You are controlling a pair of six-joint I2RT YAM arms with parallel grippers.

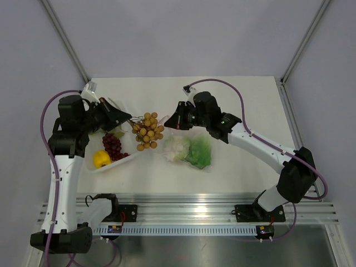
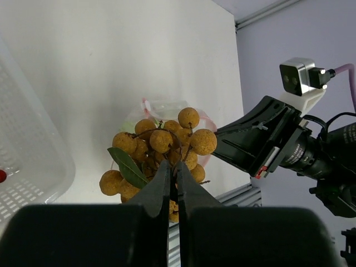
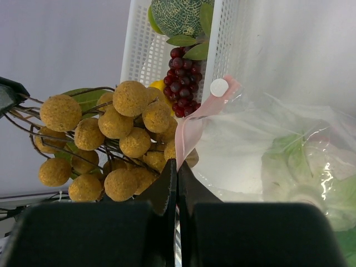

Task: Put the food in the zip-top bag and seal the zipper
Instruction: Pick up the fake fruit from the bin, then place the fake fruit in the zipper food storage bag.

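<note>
My left gripper (image 1: 132, 120) (image 2: 173, 166) is shut on the stem of the bunch of tan-brown balls (image 1: 148, 131) (image 2: 162, 141), holding it at the mouth of the zip-top bag (image 1: 188, 148). My right gripper (image 1: 168, 123) (image 3: 177, 162) is shut on the bag's pink-red zipper (image 3: 192, 130), lifting that edge beside the bunch (image 3: 123, 139). Green lettuce (image 1: 199, 152) (image 3: 289, 147) and a pale white-green vegetable (image 1: 177, 147) lie inside the clear bag (image 3: 250, 156). A white slider (image 3: 219, 87) sits on the strip.
A white plastic tray (image 1: 127, 158) (image 3: 139, 50) at the left holds dark red grapes (image 1: 113, 144) (image 3: 180, 83), a yellow piece (image 1: 101, 159) and a green netted melon (image 3: 178, 15). The right arm's wrist camera (image 2: 300, 78) shows close by in the left wrist view.
</note>
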